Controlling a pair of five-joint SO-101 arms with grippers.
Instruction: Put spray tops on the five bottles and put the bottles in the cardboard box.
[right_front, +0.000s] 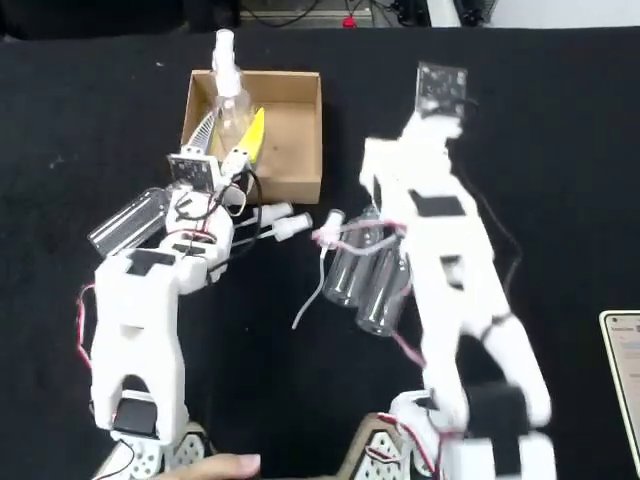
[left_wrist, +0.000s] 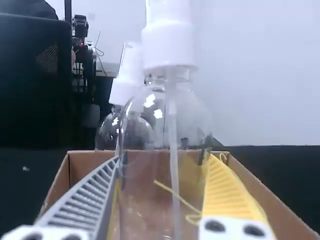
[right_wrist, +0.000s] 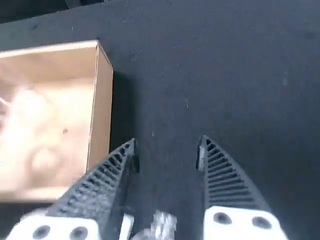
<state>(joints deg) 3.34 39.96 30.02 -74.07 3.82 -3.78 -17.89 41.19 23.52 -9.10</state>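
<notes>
My left gripper (right_front: 232, 122) is shut on a clear bottle (left_wrist: 165, 150) with a white spray top (left_wrist: 167, 35), held upright over the cardboard box (right_front: 300, 140). Behind it in the left wrist view, a second capped bottle (left_wrist: 112, 130) stands inside the box (left_wrist: 75, 165). My right gripper (right_wrist: 167, 145) hangs open over the black table, to the right of the box (right_wrist: 102, 115), with nothing between its fingers. One uncapped bottle (right_front: 130, 220) lies left of my left arm. Two more bottles (right_front: 370, 280) lie partly under my right arm (right_front: 440, 220). Loose spray tops (right_front: 285, 222) lie between the arms.
A thin dip tube (right_front: 312, 290) trails from the spray tops toward the front. A person's hand (right_front: 225, 465) shows at the front edge. A flat white device (right_front: 625, 365) lies at the right edge. The table is covered in black cloth.
</notes>
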